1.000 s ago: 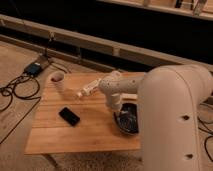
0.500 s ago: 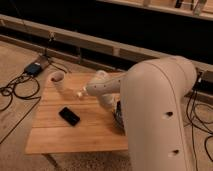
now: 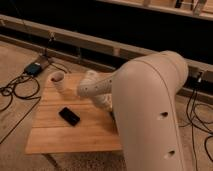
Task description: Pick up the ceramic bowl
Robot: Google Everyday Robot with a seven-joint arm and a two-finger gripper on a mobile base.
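The ceramic bowl is hidden behind my large white arm link (image 3: 150, 110), which covers the right part of the wooden table (image 3: 60, 135). My gripper (image 3: 106, 105) reaches down at the table's right-middle, below the perforated wrist section (image 3: 92, 87), and is mostly covered by the arm. A pale pinkish cup (image 3: 57, 80) stands at the table's back left. A flat black phone (image 3: 69, 116) lies left of the gripper on the table.
A blue box with cables (image 3: 32, 69) lies on the floor to the left of the table. More cables (image 3: 200, 120) run along the floor on the right. A dark wall with a rail (image 3: 100, 42) stands behind the table.
My big arm link has swung further left and closer to the camera. It now hides the bowl, which showed at the table's right a second ago.
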